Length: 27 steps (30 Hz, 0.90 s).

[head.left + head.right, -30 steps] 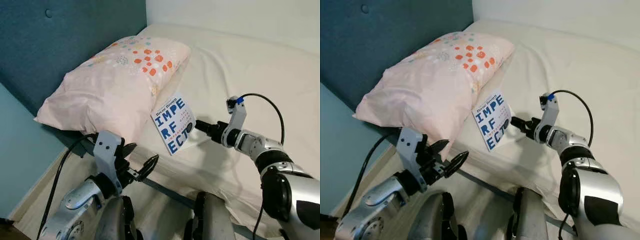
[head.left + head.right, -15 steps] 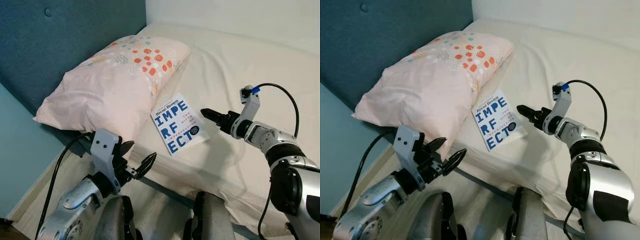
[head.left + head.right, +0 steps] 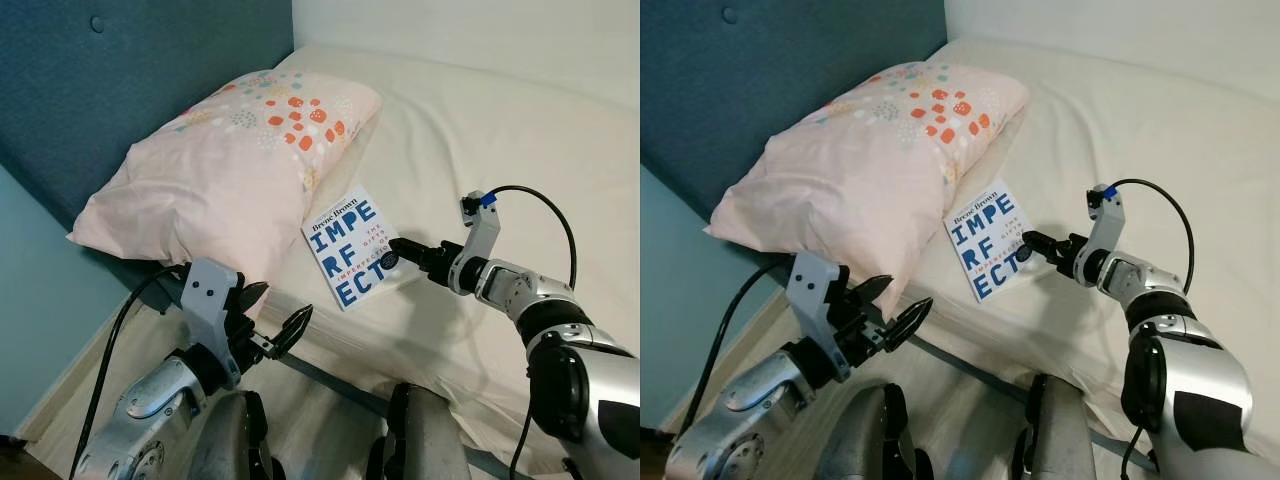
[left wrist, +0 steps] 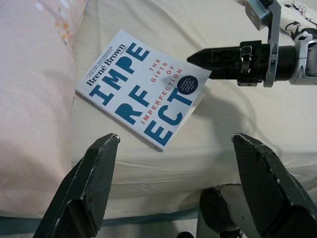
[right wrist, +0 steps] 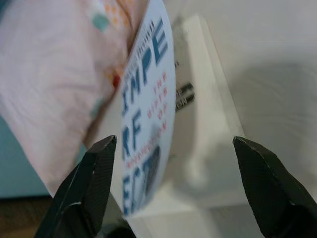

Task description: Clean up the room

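Fingertips of the right gripper (image 3: 393,245) sit at the outer edge of the paperback book (image 3: 352,249), spread wide to either side of its lifted front cover. That book lies on the cream bedsheet (image 3: 480,150), its far edge against the dotted pink pillow (image 3: 220,170). Nearer the robot, off the mattress edge, the left gripper (image 3: 272,318) hovers wide apart, holding nothing.
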Available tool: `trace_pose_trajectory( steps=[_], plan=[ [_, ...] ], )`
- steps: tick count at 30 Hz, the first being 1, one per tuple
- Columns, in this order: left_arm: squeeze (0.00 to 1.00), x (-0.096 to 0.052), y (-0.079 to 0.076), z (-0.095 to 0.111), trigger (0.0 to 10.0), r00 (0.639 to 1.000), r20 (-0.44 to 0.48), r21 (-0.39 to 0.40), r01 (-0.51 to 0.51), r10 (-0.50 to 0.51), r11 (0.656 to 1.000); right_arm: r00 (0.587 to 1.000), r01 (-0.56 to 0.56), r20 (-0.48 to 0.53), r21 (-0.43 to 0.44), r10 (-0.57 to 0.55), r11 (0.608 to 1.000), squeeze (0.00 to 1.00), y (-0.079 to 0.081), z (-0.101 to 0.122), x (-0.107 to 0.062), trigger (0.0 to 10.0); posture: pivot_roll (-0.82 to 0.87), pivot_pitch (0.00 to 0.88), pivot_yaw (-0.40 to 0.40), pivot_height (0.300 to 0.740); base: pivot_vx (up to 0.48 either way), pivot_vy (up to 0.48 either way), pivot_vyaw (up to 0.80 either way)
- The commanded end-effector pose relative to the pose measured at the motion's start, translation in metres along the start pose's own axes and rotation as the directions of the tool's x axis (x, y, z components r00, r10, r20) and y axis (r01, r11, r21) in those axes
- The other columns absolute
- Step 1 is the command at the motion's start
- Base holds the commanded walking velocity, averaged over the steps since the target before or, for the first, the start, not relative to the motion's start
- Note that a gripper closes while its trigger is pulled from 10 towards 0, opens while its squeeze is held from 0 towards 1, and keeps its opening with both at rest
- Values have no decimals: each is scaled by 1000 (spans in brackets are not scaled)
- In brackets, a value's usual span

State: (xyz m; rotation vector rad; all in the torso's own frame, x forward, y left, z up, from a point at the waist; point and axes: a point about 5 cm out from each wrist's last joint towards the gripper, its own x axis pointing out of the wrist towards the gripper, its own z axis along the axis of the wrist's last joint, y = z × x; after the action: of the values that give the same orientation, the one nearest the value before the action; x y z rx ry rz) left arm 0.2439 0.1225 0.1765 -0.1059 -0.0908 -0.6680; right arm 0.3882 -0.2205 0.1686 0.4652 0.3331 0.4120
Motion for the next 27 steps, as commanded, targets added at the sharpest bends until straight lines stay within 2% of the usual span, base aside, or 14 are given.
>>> trace_pose_trajectory(
  steps=[1,2,3,4,6,7,27],
  plan=[
    [0,-4,3,-2,10000,1000,-13,13,-21,22,1000,1000,0,10,29,0,1000,0,-1,-4,1,5843,155,342,7,574,0,0,0],
    [0,-4,4,-2,10000,1000,-12,14,-25,25,1000,1000,-3,25,46,1,999,0,0,-3,2,2784,155,343,6,574,0,0,0],
    [0,-4,4,-2,10000,1000,-12,14,-25,25,1000,1000,-3,25,46,1,999,0,0,-3,2,2784,155,343,6,574,0,0,0],
    [0,-4,4,-2,10000,1000,-11,15,-26,27,1000,1000,0,26,50,-1,999,0,1,-4,2,667,156,343,8,574,0,0,0],
    [0,-4,4,-2,10000,1000,-11,15,-26,27,1000,1000,0,26,50,-1,999,0,1,-4,2,667,156,343,8,574,0,0,0],
    [0,-4,3,-2,10000,1000,-13,15,-24,25,1000,1000,4,16,49,-5,999,0,1,-6,3,0,157,345,6,574,0,0,0],
    [0,-5,3,-4,10000,1000,-24,17,-15,16,1000,999,37,-35,20,-37,999,0,-5,-14,0,0,159,345,8,574,0,0,0]
  ],
)
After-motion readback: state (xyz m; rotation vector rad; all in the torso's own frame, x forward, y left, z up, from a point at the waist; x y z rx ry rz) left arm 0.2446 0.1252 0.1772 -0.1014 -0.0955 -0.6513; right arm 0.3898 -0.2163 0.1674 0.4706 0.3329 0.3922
